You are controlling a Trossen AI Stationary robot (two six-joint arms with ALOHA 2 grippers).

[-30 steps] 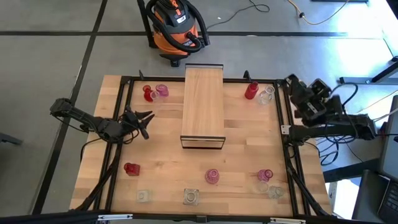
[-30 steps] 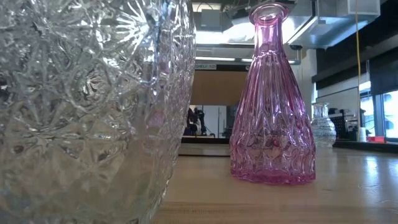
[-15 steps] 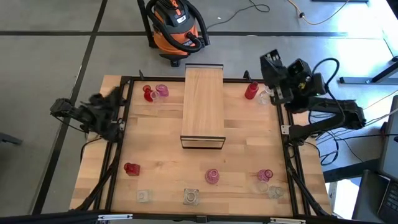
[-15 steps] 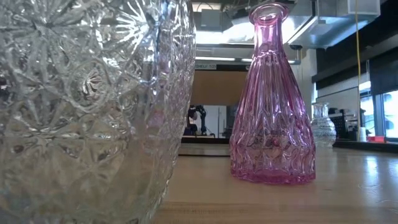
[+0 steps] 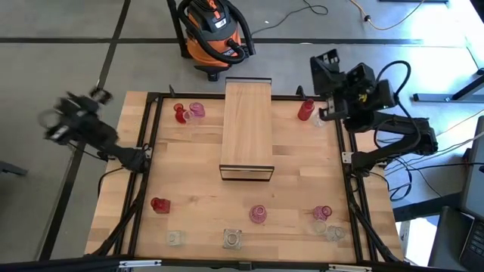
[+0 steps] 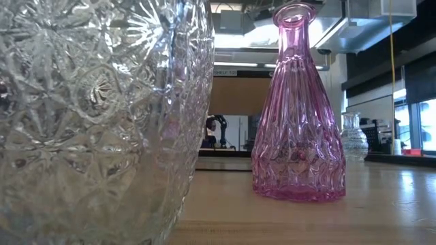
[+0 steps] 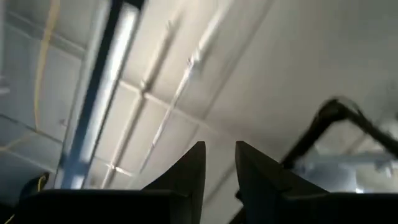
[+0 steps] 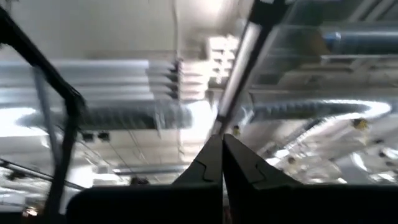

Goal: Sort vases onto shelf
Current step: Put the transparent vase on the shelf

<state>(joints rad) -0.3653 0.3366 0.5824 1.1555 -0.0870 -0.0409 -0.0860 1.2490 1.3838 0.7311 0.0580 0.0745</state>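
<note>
Wooden tabletop with the vases scattered around the empty shelf: the left gripper, fingers narrowly parted and empty, has swung off the table's left edge, while the right gripper, pinched closed on nothing, has risen beyond the far right corner, both pointing at the ceiling.

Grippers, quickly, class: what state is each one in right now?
Left gripper: fingers slightly apart, holding nothing, pointed at the ceiling.
Right gripper: shut, empty, also pointed upward.
</note>
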